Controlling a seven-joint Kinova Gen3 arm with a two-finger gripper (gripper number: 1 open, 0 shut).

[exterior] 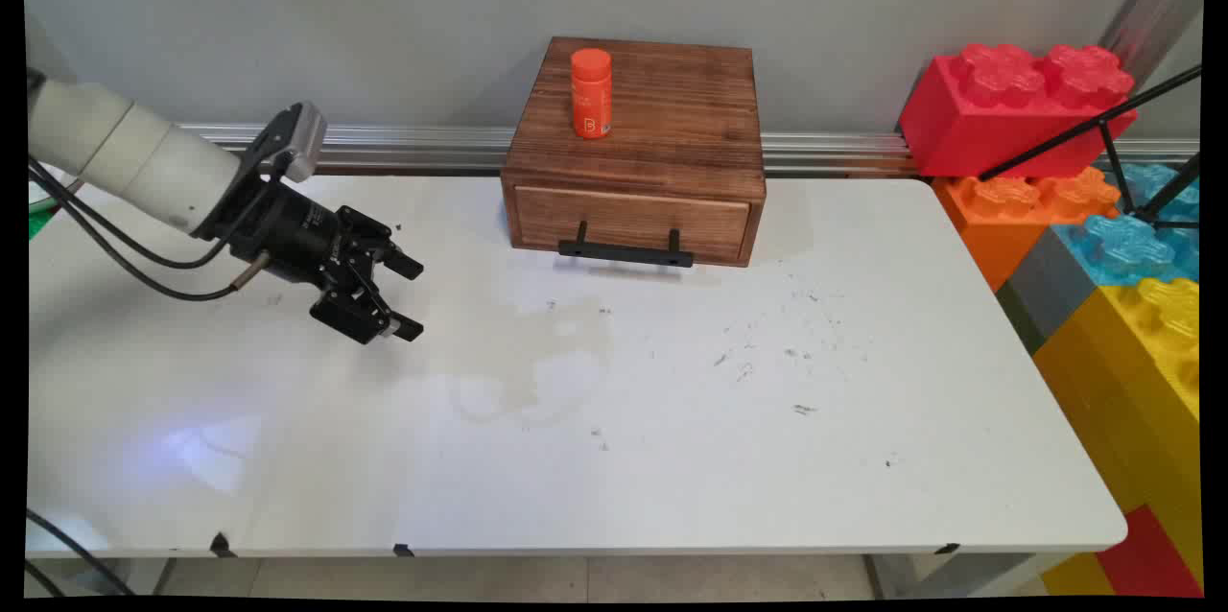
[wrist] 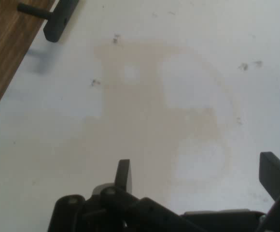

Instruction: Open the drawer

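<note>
Gripper (exterior: 411, 295), black and two-fingered, hangs wide open and empty over the white table's (exterior: 672, 459) left part, near a brown wooden drawer box (exterior: 662, 128) at the far edge carrying an upright orange bottle (exterior: 591, 94).

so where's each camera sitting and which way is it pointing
Main view: fixed above the near side of the white table, looking across it to the wall; shows the white arm and open black two-finger gripper at left, empty, over bare tabletop.
Hand view: on the hand, looking down along the gripper at the stained tabletop; linkage and both fingers rise from the bottom.
Shared: the brown wooden drawer box and its black handle; only the main view shows the orange bottle on top.
</note>
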